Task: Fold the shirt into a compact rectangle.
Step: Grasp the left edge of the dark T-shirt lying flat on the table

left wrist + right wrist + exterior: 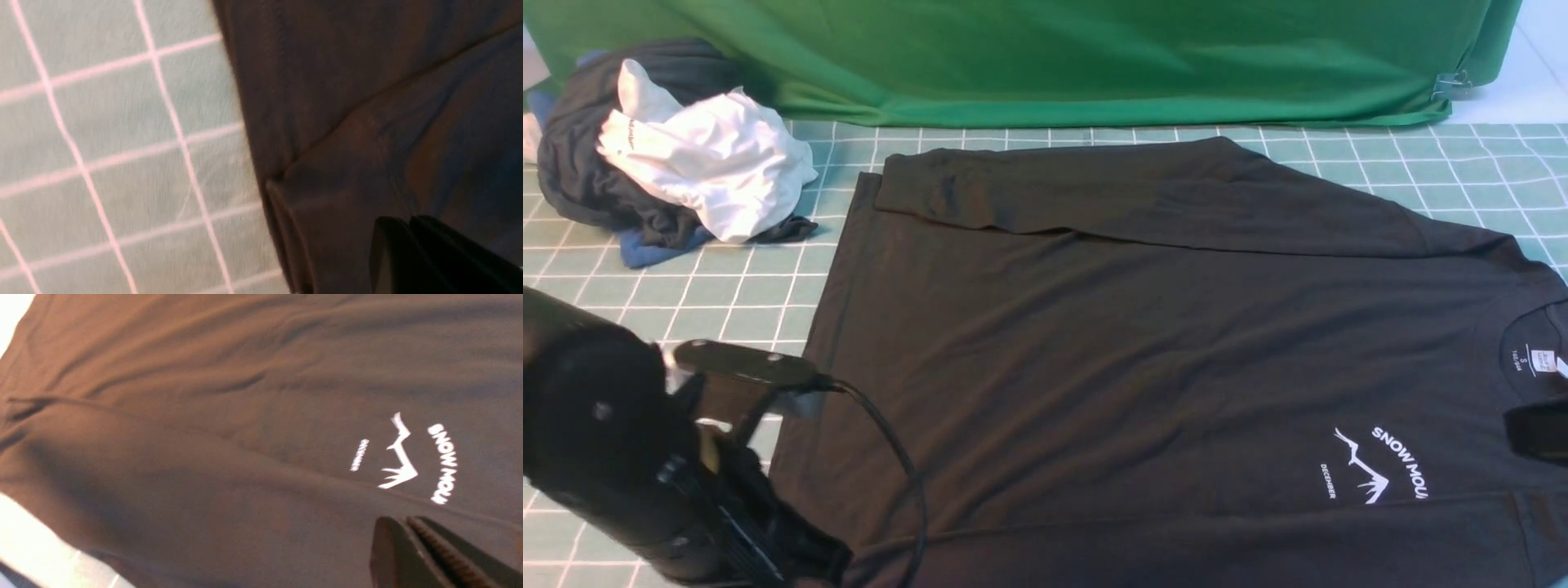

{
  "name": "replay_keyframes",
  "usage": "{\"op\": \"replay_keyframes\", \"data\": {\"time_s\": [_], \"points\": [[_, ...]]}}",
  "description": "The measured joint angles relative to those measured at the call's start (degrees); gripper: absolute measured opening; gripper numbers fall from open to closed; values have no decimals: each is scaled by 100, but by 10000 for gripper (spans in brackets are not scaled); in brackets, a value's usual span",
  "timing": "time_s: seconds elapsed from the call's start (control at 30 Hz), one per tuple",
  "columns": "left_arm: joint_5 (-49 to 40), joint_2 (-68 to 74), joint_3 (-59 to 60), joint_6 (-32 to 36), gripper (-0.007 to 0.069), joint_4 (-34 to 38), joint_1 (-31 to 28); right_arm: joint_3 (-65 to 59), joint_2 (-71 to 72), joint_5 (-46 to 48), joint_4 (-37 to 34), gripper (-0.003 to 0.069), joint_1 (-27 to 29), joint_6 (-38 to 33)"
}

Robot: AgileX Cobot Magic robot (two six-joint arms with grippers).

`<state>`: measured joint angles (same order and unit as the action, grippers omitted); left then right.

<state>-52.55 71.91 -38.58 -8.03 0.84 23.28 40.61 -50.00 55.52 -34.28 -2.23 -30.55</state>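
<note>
Item: black long-sleeved shirt (1094, 327), spread flat and chest-up on the table, collar towards the robot's right, hem towards its left. White "SNOW MOU…" mountain print (1380, 465) on the chest; neck label (1539, 359) inside the collar. Far sleeve (1094, 196) folded in across the body along the far edge; near sleeve folded along the near edge.

Left gripper (402, 223): jaws pressed together, over the near hem corner where the sleeve cuff meets the hem. Contact with the fabric is unclear, as is any pinched cloth.

Right gripper (400, 522): jaws together, ribbed pad showing, just beside the print at the near fold line. Cloth between them cannot be made out.

Support: green mat with white grid (727, 294), covering the table.

Surroundings: heap of dark and blue clothes (588, 163) at far left, apart from the shirt, with a crumpled white garment (711, 155) on top. Green cloth backdrop (1054, 57) along the far edge, held by a metal clip (1454, 82) at its right end.
</note>
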Motion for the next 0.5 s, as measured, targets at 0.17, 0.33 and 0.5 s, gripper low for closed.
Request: {"op": "replay_keyframes", "data": {"time_s": [0.17, 0.33, 0.5], "points": [[558, 7, 278, -33, 66, -84, 119, -77, -5, -92, -94, 30, 0, -60], [1109, 274, 771, -55, 287, -420, 126, -77, -5, -182, -147, 35, 0, -50], [1456, 695, 792, -87, 478, -507, 126, -77, -5, -227, -158, 38, 0, -50]]}}
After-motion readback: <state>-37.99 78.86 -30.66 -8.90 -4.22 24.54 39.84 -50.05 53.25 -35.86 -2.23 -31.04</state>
